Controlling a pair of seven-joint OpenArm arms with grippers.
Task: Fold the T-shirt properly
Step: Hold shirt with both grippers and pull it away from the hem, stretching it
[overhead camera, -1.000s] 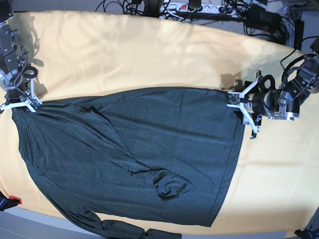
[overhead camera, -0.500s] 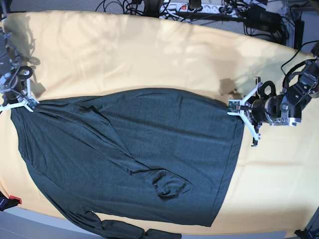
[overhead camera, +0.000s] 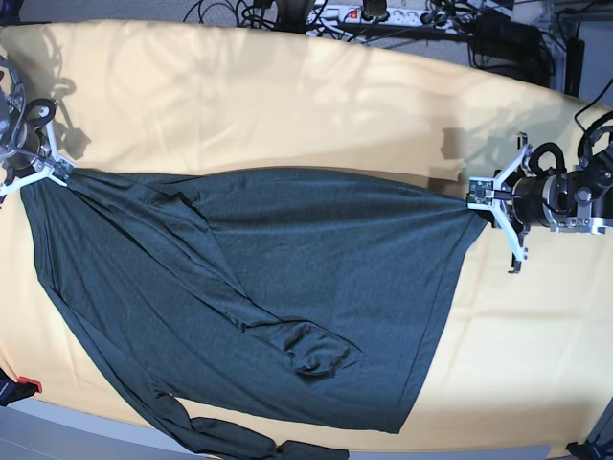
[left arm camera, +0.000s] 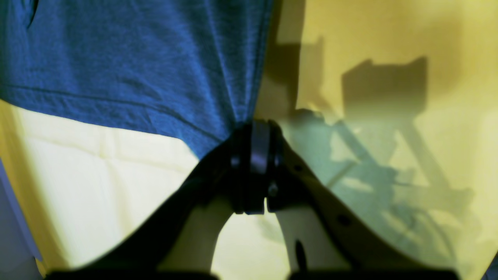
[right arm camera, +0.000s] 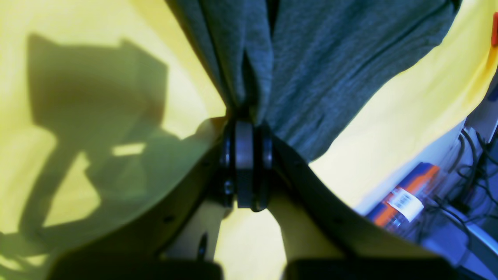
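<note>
The dark charcoal-green T-shirt lies spread and stretched across the pale yellow cloth. A long sleeve runs toward the front edge, another lies folded on the body. My left gripper, on the base view's right, is shut on the shirt's hem corner; the left wrist view shows its tips pinching the fabric. My right gripper, at the base view's far left, is shut on the shoulder corner; the right wrist view shows its tips clamping bunched fabric.
Cables and a power strip lie behind the table's far edge. A small red object sits at the front left edge. An orange-labelled bottle lies beyond the table edge in the right wrist view.
Both grippers have pulled apart, the left to the base view's right and the right up and outward. The shirt's top edge is now drawn taut between them.
</note>
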